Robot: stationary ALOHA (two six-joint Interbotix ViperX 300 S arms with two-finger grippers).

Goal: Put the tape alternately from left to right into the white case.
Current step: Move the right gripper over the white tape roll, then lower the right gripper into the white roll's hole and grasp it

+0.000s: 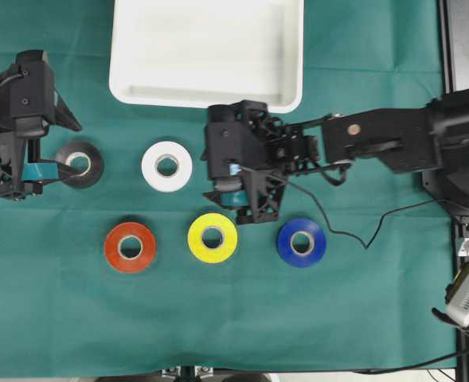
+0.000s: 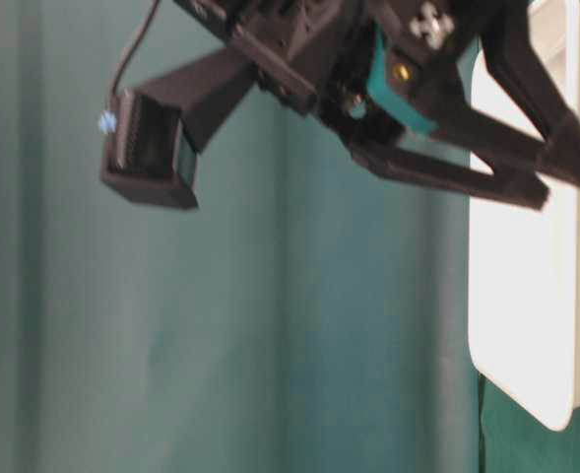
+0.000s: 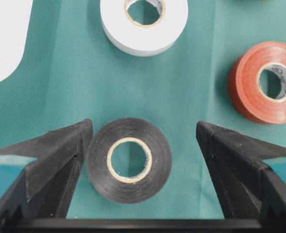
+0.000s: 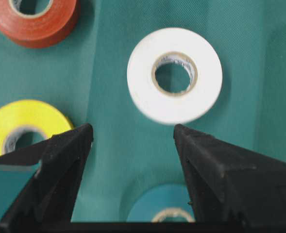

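the left hand (image 3: 143,145) has its fingers (image 3: 60,155) spread wide, and the black roll (image 3: 129,159) lies flat on the green tabletop (image 3: 60,82) between them, just beside the inner edge of one finger, whether touching i cannot tell, and apart from the other. nothing is gripped. in the overhead view this hand (image 1: 55,169) sits at the black roll (image 1: 80,164), its fingertips beside that roll.

the right hand (image 4: 133,138) also has its fingers (image 4: 60,155) well apart, holding nothing. the teal roll (image 4: 164,208) lies on the cloth between them, close to the wrist and cut off by the picture's lower edge. in the overhead view this hand (image 1: 236,187) covers most of the teal roll (image 1: 228,197), just right of the white roll (image 1: 167,166).

taking the white roll as the landmark: the black roll is to its left, the orange-red roll (image 1: 130,247) below and left, the yellow roll (image 1: 213,237) below and right, the blue roll (image 1: 301,242) further right. that makes six rolls, one of each colour, all flat on the tabletop.

there is one white case (image 1: 130,56), above the white roll, its top edge cut off in the overhead view; no roll lies in its visible part.

the table-level view is blurred: a dark hand (image 2: 541,177) with fingers apart in front of the case's wall (image 2: 526,325), which arm i cannot tell.
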